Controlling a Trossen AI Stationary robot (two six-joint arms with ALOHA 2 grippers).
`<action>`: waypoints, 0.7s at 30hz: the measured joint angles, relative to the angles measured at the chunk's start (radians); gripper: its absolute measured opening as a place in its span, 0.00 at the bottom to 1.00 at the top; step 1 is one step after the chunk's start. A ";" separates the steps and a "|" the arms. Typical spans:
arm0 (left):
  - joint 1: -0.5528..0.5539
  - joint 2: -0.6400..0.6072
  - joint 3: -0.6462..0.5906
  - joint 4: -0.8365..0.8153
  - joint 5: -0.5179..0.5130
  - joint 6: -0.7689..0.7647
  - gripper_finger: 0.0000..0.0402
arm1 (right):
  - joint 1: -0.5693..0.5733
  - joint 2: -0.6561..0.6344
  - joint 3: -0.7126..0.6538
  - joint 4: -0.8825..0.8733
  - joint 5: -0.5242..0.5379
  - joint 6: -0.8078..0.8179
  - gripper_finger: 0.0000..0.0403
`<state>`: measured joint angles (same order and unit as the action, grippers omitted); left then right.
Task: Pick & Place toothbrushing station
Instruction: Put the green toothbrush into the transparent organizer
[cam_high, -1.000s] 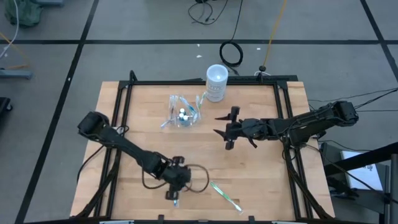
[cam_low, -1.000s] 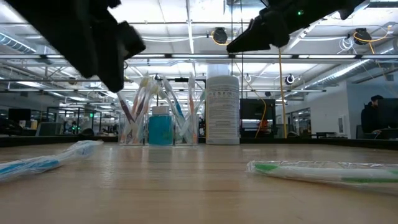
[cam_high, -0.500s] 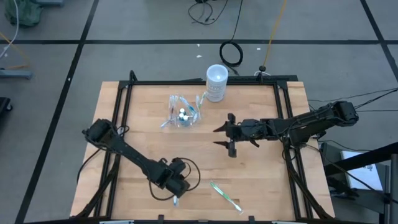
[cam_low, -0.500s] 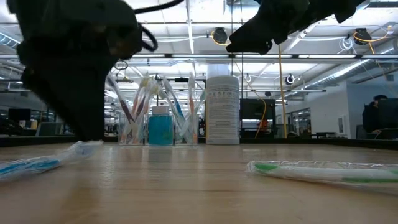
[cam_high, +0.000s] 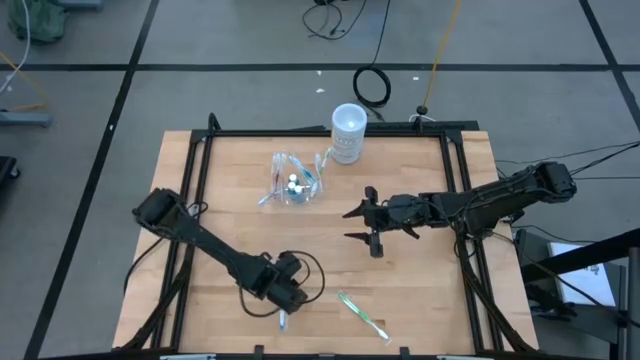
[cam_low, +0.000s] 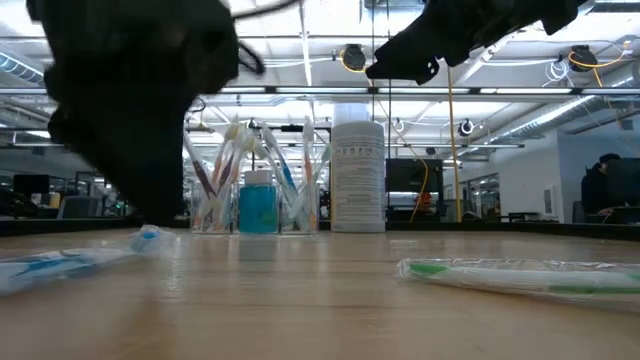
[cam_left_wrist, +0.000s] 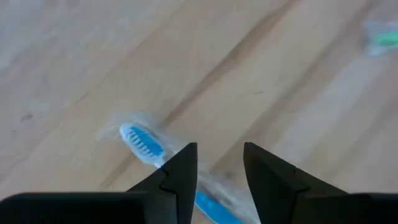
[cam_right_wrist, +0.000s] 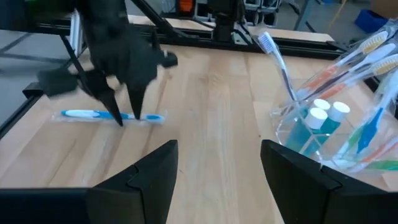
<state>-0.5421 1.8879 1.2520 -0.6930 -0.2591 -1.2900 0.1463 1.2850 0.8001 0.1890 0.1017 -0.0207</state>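
Toothbrushing station is sitting at twelve o'clock on the tabletop, untouched. I'm straddling the blue toothbrush at six with my left tool, fingers apart; my right tool is hanging spread mid-table. The slippery wrapper risks squirting out as I'm closing.

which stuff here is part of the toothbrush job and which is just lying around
Part of the job:
- toothbrushing station, clear holder with brushes
- blue toothbrush, wrapped, between the left gripper's fingers
- green toothbrush, wrapped, near the front edge
- right gripper, open above mid-table

Lying about:
- white cylindrical canister
- black cable coil on the floor
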 joint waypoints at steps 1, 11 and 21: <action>-0.001 -0.016 0.000 0.000 -0.005 0.005 0.34 | 0.003 0.000 0.000 0.001 -0.001 0.000 0.55; -0.025 -0.101 0.000 0.008 -0.206 0.158 0.34 | 0.316 0.104 0.002 -0.052 -0.024 0.134 0.55; -0.037 -0.098 0.000 0.007 -0.197 0.163 0.34 | 0.583 0.370 0.060 0.094 0.209 0.352 0.55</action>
<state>-0.5790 1.7901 1.2522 -0.6858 -0.4557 -1.1275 0.7296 1.6550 0.8600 0.2825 0.3104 0.3316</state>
